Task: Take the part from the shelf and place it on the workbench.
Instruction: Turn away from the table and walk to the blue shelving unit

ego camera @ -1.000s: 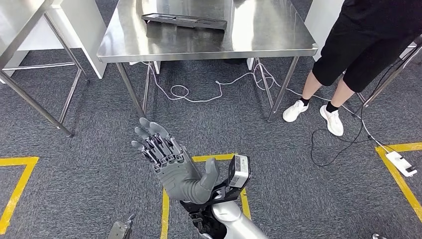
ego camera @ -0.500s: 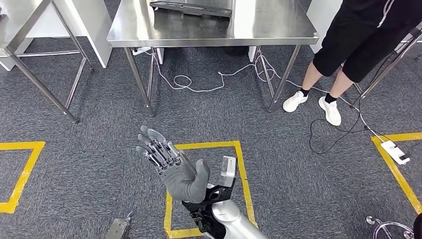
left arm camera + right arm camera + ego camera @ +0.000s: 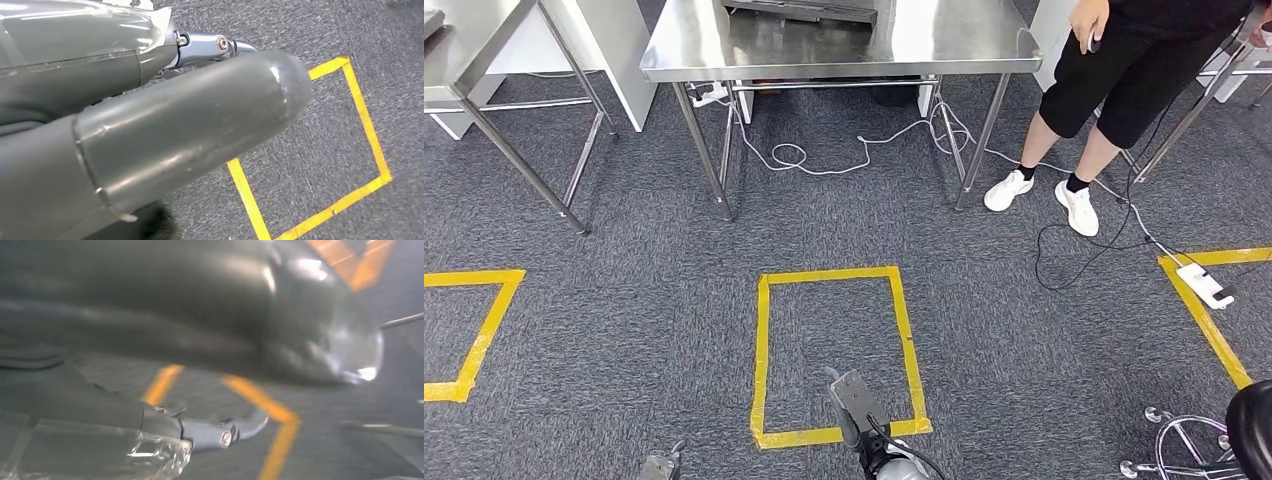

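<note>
Part, a long flat dark plastic piece (image 3: 809, 10), lies on the shiny stainless-steel desk (image 3: 964, 45) ahead of me, near its far edge where the head view cuts it off, so I judge the placing already done: it rests on the workbench and neither of my hands is on it. What is left looks like little more than lowering my arms and standing clear. My left hand (image 3: 150, 135) hangs beside me over the grey carpet, its thick grey thumb stretched out and nothing visible in it, but the darker fingers are mostly hidden, so I cannot tell whether it is released or clenched. My right hand (image 3: 210, 335) is blurred in its wrist view, thumb extended and nothing seen in it either; again I cannot tell its state for sure. Below me a square of yellow tape (image 3: 834, 355) marks the carpet, with other taped outlines to the left (image 3: 469, 335) and right (image 3: 1209, 310). A white cable (image 3: 844, 150) loops on the floor under the desk, and a black cord runs to a white power strip (image 3: 1206, 285). A person in black shorts and white shoes (image 3: 1124, 90) stands just beside the desk's right corner, close enough to mind. A second steel table (image 3: 519, 120) stands to the left, and a black wheeled stool (image 3: 1214, 440) sits at my right.
</note>
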You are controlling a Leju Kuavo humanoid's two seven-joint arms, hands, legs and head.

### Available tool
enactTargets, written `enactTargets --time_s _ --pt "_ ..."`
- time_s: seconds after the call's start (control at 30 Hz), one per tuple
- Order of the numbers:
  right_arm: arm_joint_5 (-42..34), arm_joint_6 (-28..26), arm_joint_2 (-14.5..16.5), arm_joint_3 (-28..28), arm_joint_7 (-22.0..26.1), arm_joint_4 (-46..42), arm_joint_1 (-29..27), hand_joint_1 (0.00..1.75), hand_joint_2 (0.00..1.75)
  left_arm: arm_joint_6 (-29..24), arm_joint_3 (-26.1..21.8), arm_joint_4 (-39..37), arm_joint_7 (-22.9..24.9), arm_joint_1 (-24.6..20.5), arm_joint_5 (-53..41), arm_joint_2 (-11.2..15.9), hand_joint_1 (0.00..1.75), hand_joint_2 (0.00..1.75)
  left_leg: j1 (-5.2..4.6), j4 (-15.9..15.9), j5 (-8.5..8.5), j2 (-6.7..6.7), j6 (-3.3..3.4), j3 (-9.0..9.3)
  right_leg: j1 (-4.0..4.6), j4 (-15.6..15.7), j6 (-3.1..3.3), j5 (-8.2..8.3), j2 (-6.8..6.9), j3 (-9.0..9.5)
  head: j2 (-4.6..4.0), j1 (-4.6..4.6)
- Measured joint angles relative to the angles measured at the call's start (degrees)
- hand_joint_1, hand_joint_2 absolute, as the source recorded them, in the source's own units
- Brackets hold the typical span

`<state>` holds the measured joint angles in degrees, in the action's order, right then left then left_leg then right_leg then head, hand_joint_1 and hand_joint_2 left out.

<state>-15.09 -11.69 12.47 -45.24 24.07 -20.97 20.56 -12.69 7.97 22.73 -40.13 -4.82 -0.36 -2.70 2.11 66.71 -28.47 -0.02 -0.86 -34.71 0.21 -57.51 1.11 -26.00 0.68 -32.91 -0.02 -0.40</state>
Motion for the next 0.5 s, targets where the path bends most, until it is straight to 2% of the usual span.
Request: enactTargets --time_s 0.03,0.07,0.1,0.13,0.2,0.23,0.27,0.33,0.37,0.4,0.43,0.5 --pt "1.4 -2.2 -0.1 -0.3 -3.7 1.3 -0.2 0.0 0.0 0.0 -0.1 0.3 0.0 0.0 -0.1 0.0 0.0 0.0 -0.12 -3.6 -0.18 -0.09 0.23 2.61 0.1 -0.3 -0.23 0.18 0.03 -0.42 0.01 0.03" --pt "3.1 -4.4 -0.3 -0.9 -7.6 2.6 -0.6 0.0 0.0 0.0 -0.1 0.7 0.0 0.0 -0.2 0.0 0.0 0.0 -0.29 -6.4 -0.77 -0.18 0.54 4.41 0.2 -0.5 -0.52 0.37 0.11 -0.73 0.01 0.04" --pt "4.8 -6.0 -0.6 -1.6 -11.0 3.7 -1.3 0.0 0.0 -0.1 -0.2 1.1 0.0 0.1 -0.3 0.0 0.0 0.0 -0.54 -7.8 -1.32 -0.23 0.87 5.08 0.25 -0.5 -0.89 0.62 0.2 -0.97 0.01 0.05" --pt "6.4 -6.9 -1.0 -2.6 -13.9 4.7 -2.1 0.0 0.0 -0.1 -0.2 1.5 0.0 0.4 -0.3 0.0 0.0 0.0 -0.73 -8.3 -1.32 -0.21 1.28 5.03 0.25 -0.5 -1.35 0.93 0.29 -1.11 0.01 0.07" --pt "8.7 -6.1 -2.1 -4.6 -19.0 6.6 -4.2 0.0 0.0 0.0 -0.2 2.0 0.0 0.8 -0.5 0.1 0.0 0.0 -0.75 -8.9 -0.54 0.04 2.32 4.67 0.09 -1.4 -2.01 0.63 0.2 -1.92 0.01 0.06" --pt "9.2 -4.9 -2.7 -5.6 -21.3 7.4 -5.2 0.0 0.0 0.0 -0.2 2.1 0.0 0.9 -0.6 0.1 0.0 0.0 -0.69 -9.1 0.02 0.14 2.83 4.36 0.03 -3.0 -2.02 -0.52 0.05 -2.79 0.0 0.15" --pt "9.3 -3.7 -3.3 -6.4 -23.5 8.1 -6.1 0.0 0.0 0.0 -0.2 2.2 0.0 0.9 -0.7 0.2 0.0 0.0 -0.66 -9.3 0.57 0.22 3.22 3.9 -0.09 -5.9 -1.87 -2.35 -0.11 -4.07 0.0 0.23" --pt "8.9 -1.9 -4.5 -7.3 -27.1 9.2 -7.7 0.0 0.0 0.0 -0.3 2.4 0.0 0.9 -0.7 0.2 0.0 0.0 -0.84 -9.3 1.45 0.23 3.52 2.69 -0.37 -13.2 -1.64 -6.34 -0.33 -6.84 0.0 0.39" --pt "8.5 -1.2 -5.1 -7.5 -28.6 9.7 -8.3 0.0 0.0 -0.1 -0.3 2.4 0.0 1.0 -0.6 0.2 0.0 0.0 -0.91 -9.2 1.85 0.27 3.47 2.12 -0.54 -15.7 -1.8 -7.5 -0.37 -7.46 0.0 0.41" --pt "8.2 -0.6 -5.6 -7.7 -29.7 10.0 -8.7 0.0 0.0 -0.2 -0.3 2.4 0.0 1.0 -0.5 0.2 0.0 0.0 -0.93 -9.2 2.21 0.33 3.36 1.62 -0.69 -16.2 -2.18 -7.78 -0.38 -6.98 0.01 0.43" --pt "8.0 -0.1 -6.0 -7.8 -30.5 10.4 -9.1 0.0 0.0 -0.3 -0.3 2.4 0.0 1.1 -0.4 0.2 0.0 0.0 -0.91 -9.2 2.52 0.4 3.18 1.23 -0.84 -14.4 -2.71 -7.25 -0.38 -5.26 0.01 0.48" --pt "7.7 0.5 -6.6 -7.9 -31.4 10.8 -9.5 0.0 0.0 -0.4 -0.3 2.4 0.0 1.2 -0.2 0.2 0.0 0.0 -0.91 -9.1 3.03 0.5 2.69 0.74 -1.17 -6.3 -3.62 -5.39 -0.38 0.3 0.01 0.54"
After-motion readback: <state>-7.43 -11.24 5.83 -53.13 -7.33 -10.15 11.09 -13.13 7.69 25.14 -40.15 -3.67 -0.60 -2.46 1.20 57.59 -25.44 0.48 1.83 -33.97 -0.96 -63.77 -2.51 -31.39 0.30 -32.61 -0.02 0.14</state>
